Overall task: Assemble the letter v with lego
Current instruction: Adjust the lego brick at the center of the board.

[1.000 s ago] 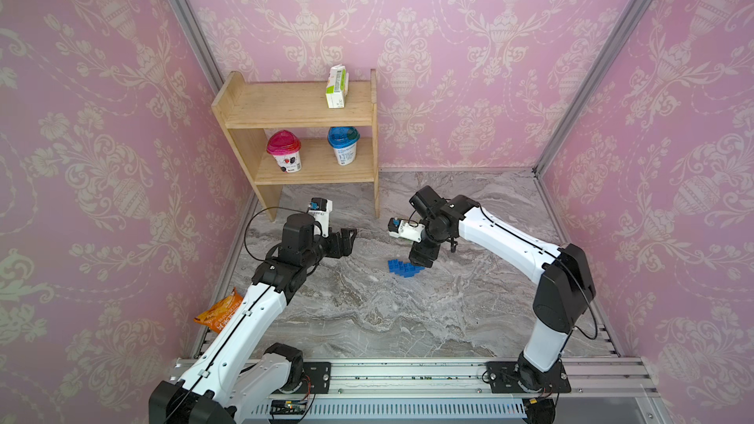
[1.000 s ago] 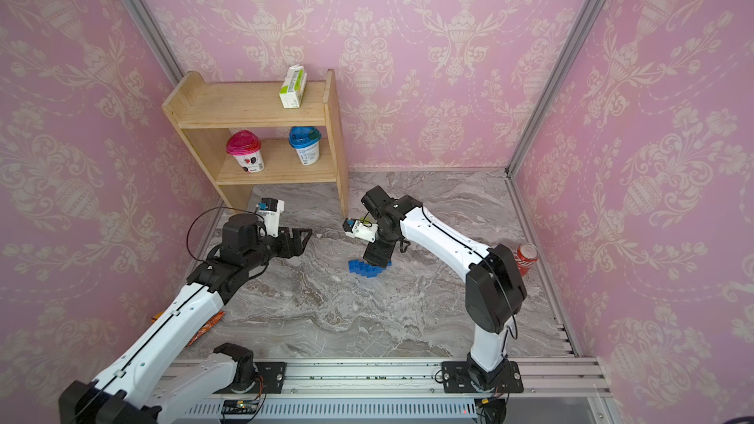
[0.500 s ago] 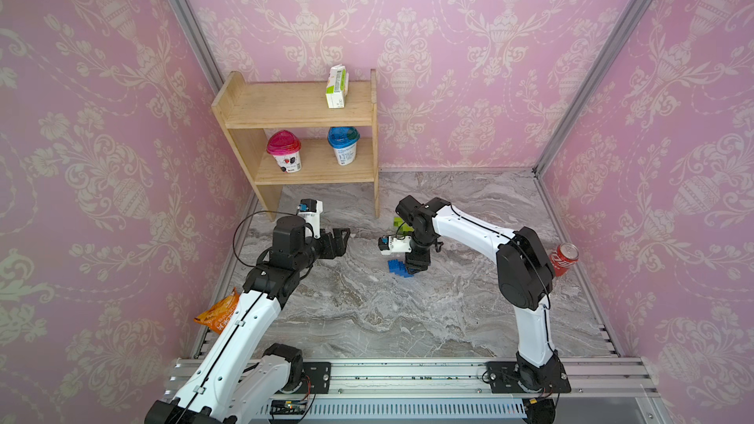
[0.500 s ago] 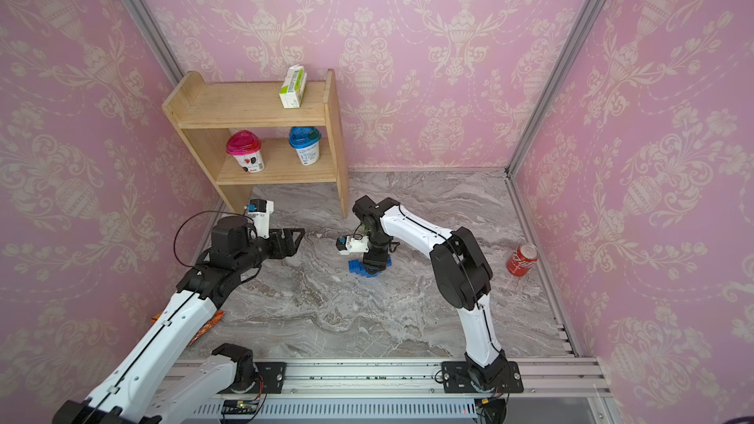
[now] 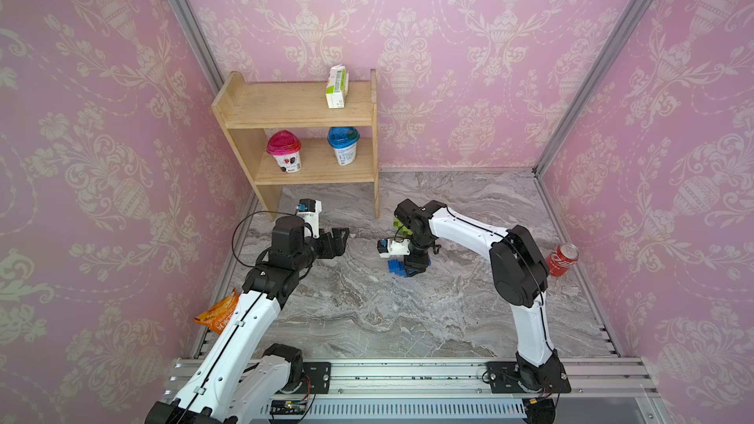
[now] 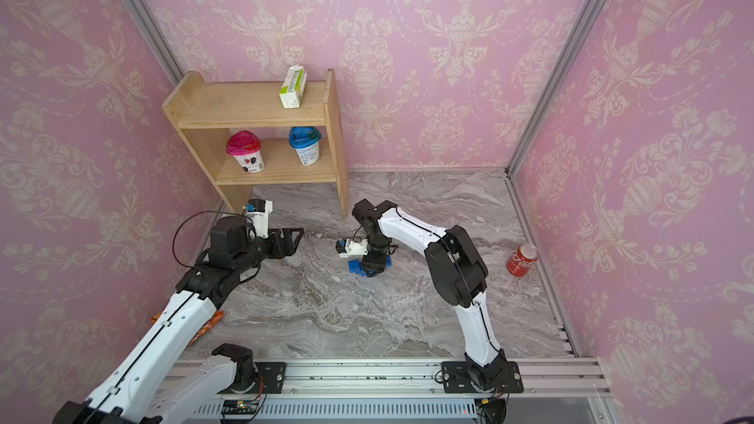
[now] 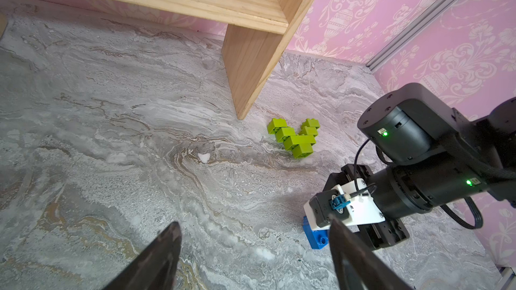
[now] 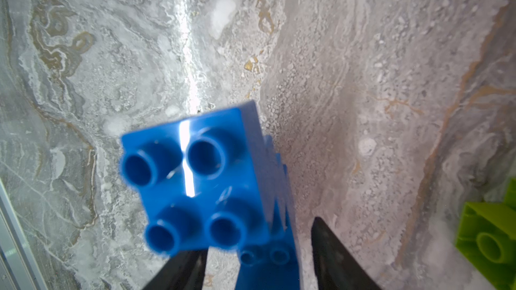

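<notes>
A stack of blue lego [image 5: 396, 267] [image 6: 355, 267] [image 7: 315, 236] lies mid-table. My right gripper [image 5: 414, 266] [image 6: 373, 267] points down over it. In the right wrist view the blue lego [image 8: 201, 179] sits between the fingers of the right gripper [image 8: 259, 246], with a narrow gap on each side, so the jaws are open. A lime-green lego piece shaped like a V [image 7: 293, 138] [image 8: 491, 241] lies behind it; the right arm half hides this green lego [image 5: 403, 231] in a top view. My left gripper [image 5: 339, 240] [image 6: 294, 238] [image 7: 254, 224] hovers open and empty to the left.
A wooden shelf [image 5: 302, 110] stands at the back left with a carton [image 5: 337, 87] on top and two lidded cups [image 5: 284, 152] below. Its leg [image 7: 251, 65] stands close to the green lego. A red soda can [image 5: 564, 259] is at the right, an orange snack packet [image 5: 218, 312] at the left edge.
My right gripper has come down over the blue lego and its jaws have narrowed around it. The right elbow folded inward, uncovering the soda can. The left arm stayed nearly still.
</notes>
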You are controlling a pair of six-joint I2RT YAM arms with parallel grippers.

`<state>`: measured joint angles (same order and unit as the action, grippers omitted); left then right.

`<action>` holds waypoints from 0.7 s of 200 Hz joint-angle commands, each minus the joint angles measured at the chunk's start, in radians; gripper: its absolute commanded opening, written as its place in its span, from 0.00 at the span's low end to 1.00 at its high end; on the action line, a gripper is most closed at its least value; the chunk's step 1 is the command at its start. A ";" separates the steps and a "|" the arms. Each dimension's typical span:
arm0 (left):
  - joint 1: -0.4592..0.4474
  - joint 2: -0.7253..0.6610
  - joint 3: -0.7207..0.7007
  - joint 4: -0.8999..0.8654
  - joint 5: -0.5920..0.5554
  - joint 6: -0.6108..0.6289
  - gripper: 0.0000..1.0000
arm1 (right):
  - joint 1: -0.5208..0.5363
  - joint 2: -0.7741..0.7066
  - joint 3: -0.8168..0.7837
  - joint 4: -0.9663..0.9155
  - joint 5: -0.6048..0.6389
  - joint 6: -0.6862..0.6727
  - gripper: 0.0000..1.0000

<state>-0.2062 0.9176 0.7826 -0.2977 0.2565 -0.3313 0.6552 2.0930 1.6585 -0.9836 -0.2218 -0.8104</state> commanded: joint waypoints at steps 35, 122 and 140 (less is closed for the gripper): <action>0.009 -0.008 0.000 -0.012 0.012 0.011 0.84 | 0.006 0.041 -0.006 -0.003 -0.019 0.019 0.52; 0.012 0.007 0.001 -0.001 0.017 0.010 0.84 | 0.005 0.039 0.039 -0.077 -0.071 0.030 0.31; 0.013 0.008 0.003 0.002 0.018 0.011 0.84 | 0.007 0.039 0.041 -0.103 -0.105 0.034 0.30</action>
<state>-0.2039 0.9180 0.7826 -0.2966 0.2569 -0.3313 0.6552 2.1330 1.6684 -1.0149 -0.2607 -0.7856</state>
